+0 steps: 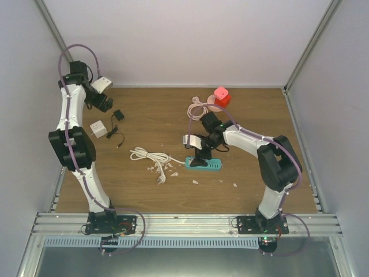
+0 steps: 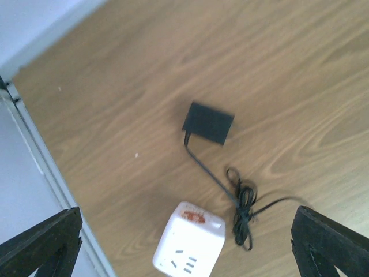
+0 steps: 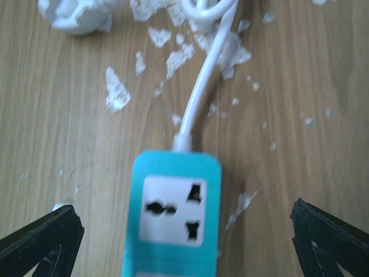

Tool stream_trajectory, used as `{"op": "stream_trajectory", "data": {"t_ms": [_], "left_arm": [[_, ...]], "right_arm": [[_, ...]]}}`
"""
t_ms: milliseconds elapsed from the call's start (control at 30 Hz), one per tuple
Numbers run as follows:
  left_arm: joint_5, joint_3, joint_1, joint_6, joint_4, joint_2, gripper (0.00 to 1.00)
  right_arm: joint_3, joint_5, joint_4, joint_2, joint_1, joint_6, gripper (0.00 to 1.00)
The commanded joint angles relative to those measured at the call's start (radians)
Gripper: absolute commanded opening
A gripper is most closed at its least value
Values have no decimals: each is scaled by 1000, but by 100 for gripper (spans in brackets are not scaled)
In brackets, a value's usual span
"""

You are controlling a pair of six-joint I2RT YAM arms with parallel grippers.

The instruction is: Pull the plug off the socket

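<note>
A black plug (image 2: pixel 209 123) lies flat on the wood, its thin black cord (image 2: pixel 245 205) bunched beside it. It is apart from the white cube socket (image 2: pixel 189 245), whose slots are empty. My left gripper (image 2: pixel 185 231) hangs open above the cube, holding nothing. In the top view the black plug (image 1: pixel 118 115) and white cube socket (image 1: pixel 98 128) sit at the far left below the left gripper (image 1: pixel 102 103). My right gripper (image 1: pixel 202 157) is open over a teal power strip (image 3: pixel 173 213) with an empty outlet.
The strip's white cable (image 1: pixel 150 156) coils at mid-table, with white flakes (image 3: pixel 115 92) scattered around it. A red cube (image 1: pixel 222 95) and a pink cable (image 1: pixel 199 108) lie at the back. Walls close in on the left, right and far sides.
</note>
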Motion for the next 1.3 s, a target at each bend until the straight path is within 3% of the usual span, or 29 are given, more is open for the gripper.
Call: {"op": "stream_trajectory", "data": {"t_ms": [0, 233, 667, 967, 1133, 1267], "left_arm": [[131, 13, -24, -155, 93, -72, 99], [267, -59, -25, -330, 173, -125, 99], [237, -182, -73, -310, 187, -196, 99], [206, -193, -122, -300, 186, -200, 99], [200, -189, -131, -297, 186, -202, 99], [196, -185, -135, -294, 186, -204, 99]], "right_arm": [[94, -6, 72, 72, 49, 89, 100], [217, -28, 120, 188, 126, 162, 99], [306, -43, 181, 307, 244, 236, 99], [317, 38, 229, 382, 274, 309, 96], [275, 135, 237, 378, 269, 307, 88], [207, 165, 239, 332, 245, 294, 74]]}}
